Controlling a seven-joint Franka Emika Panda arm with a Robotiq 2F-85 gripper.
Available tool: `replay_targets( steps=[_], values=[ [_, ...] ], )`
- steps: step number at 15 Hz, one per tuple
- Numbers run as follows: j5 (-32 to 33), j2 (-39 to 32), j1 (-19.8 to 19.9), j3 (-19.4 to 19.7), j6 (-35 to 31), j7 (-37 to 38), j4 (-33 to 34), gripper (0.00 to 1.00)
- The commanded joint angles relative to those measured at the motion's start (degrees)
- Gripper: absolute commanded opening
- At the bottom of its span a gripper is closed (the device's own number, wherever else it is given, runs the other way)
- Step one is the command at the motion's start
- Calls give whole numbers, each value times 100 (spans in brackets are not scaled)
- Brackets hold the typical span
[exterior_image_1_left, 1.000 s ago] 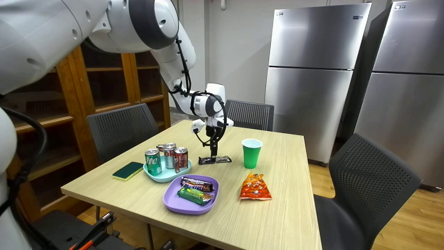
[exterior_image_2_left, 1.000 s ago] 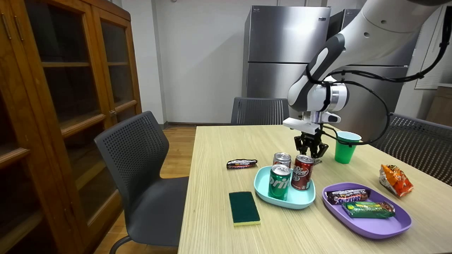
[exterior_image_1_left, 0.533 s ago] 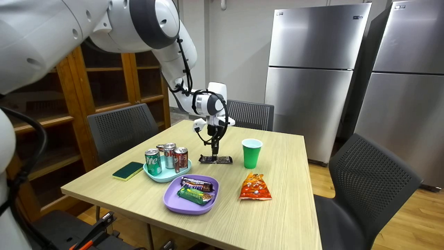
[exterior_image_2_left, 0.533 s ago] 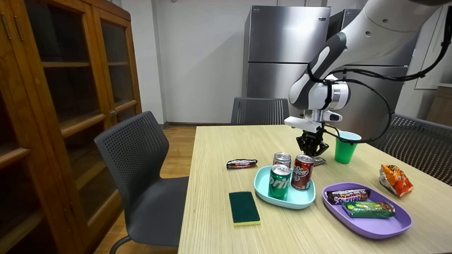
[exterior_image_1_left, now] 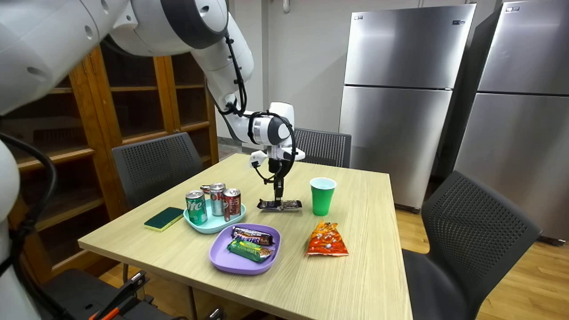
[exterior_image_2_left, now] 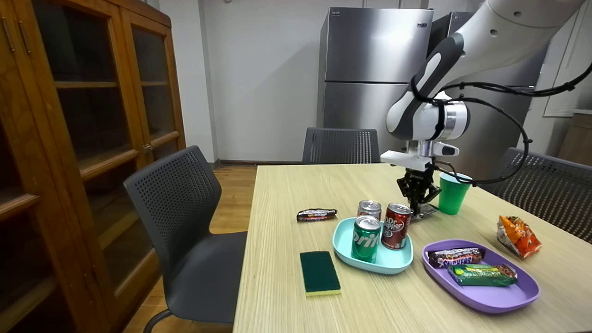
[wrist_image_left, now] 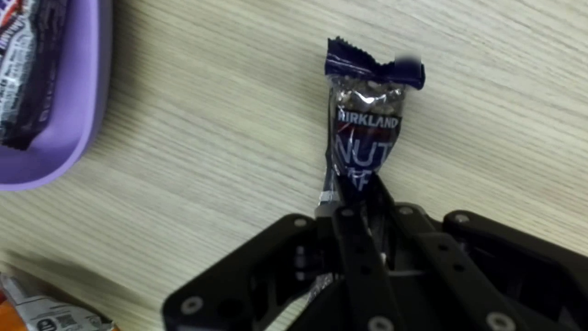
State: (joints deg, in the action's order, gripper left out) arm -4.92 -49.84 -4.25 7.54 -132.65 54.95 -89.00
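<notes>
My gripper [wrist_image_left: 359,186] is shut on a dark blue Kirkland nut bar [wrist_image_left: 367,119]. Its wrapper pinches inward between the black fingers in the wrist view, and the far end of the bar sticks out past them. In an exterior view the nut bar [exterior_image_1_left: 291,205] lies crosswise under the downward-pointing gripper [exterior_image_1_left: 278,203]. Partly behind the soda cans, the same nut bar [exterior_image_2_left: 426,211] also shows in an exterior view. Whether it still touches the table I cannot tell. The green cup [exterior_image_1_left: 322,198] stands upright a little to the right of the bar.
A purple tray [exterior_image_1_left: 218,258] holds two wrapped bars. Beside it, a teal plate [exterior_image_1_left: 211,227] carries 3 soda cans. An orange snack bag [exterior_image_1_left: 327,240], a green sponge [exterior_image_1_left: 163,218] and another dark bar [exterior_image_2_left: 317,214] lie on the table. Chairs stand around it.
The jaws have closed on the nut bar over the last second. Gripper and bar have shifted slightly to the right in both exterior views. The other objects have stayed put.
</notes>
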Motion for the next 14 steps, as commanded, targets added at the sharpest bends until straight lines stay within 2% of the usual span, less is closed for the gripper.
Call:
replay_targets(
  steps=[1, 9, 14],
  values=[
    [9, 701, 32, 21, 4, -253, -779, 3],
    [35, 1860, 46, 65, -266, -670, -2369, 3],
    [-21, 2504, 72, 45, -217, -772, -3278, 3]
  ],
)
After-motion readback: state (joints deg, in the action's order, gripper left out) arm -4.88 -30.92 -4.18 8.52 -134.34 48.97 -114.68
